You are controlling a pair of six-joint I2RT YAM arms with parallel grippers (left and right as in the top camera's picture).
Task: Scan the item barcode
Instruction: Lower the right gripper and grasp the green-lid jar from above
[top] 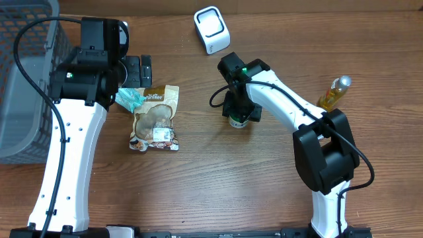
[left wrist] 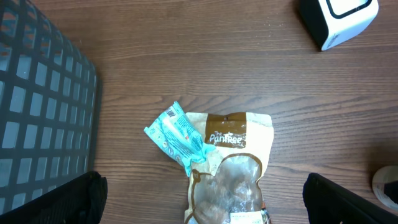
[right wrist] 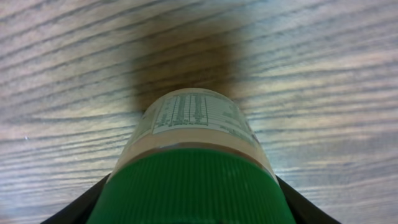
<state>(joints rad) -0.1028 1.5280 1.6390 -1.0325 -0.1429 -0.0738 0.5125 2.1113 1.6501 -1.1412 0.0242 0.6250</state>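
Note:
A jar with a green ribbed lid (right wrist: 193, 180) and a printed label stands upright on the wood table, small in the overhead view (top: 238, 121). My right gripper (right wrist: 193, 208) reaches down over it, its black fingers pressed against both sides of the lid. The white barcode scanner (top: 211, 30) sits at the back of the table, apart from the jar. My left gripper (left wrist: 202, 199) hangs wide open above a tan snack pouch (left wrist: 230, 168) and holds nothing.
A teal packet (left wrist: 177, 137) lies against the pouch's top left corner. A grey plastic basket (top: 26, 79) stands at the far left. A yellow bottle (top: 334, 94) stands at the right, beside the right arm.

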